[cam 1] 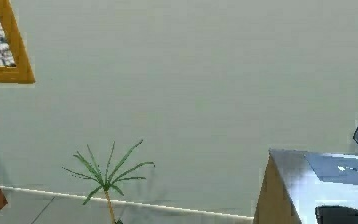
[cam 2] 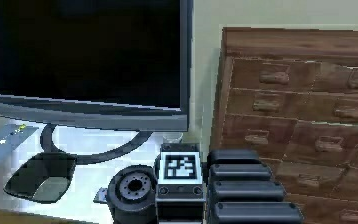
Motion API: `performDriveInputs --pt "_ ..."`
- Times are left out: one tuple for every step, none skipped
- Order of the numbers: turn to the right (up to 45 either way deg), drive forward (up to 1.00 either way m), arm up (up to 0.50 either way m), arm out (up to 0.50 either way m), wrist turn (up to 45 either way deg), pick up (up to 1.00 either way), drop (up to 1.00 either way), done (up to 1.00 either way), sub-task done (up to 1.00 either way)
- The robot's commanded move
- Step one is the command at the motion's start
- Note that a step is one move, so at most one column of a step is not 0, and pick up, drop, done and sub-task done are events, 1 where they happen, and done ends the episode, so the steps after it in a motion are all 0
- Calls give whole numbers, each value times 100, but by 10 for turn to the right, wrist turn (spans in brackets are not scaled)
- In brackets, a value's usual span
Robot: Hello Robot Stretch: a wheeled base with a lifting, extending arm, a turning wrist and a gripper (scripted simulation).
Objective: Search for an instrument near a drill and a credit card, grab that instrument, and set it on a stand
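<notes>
Where the instrument lies I cannot tell yet. Best to sweep slowly along the table past the monitor, watching for a drill and a card. My jaws sit low in front of that monitor; how wide they stand, or whether they hold anything, I cannot tell.

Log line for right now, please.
stage: search | gripper: at desktop near monitor stand, load cannot tell | arm side view's right: wooden dresser | forward: potted plant, framed picture
</notes>
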Motion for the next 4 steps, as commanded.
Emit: performDriveInputs --pt "0 5 0 0 0 0 0 0 0" --pt "60 0 0 0 0 0 0 0 0" --pt "0 25 0 0 0 0 0 0 0" --pt "450 0 0 0 0 0 0 0 0"
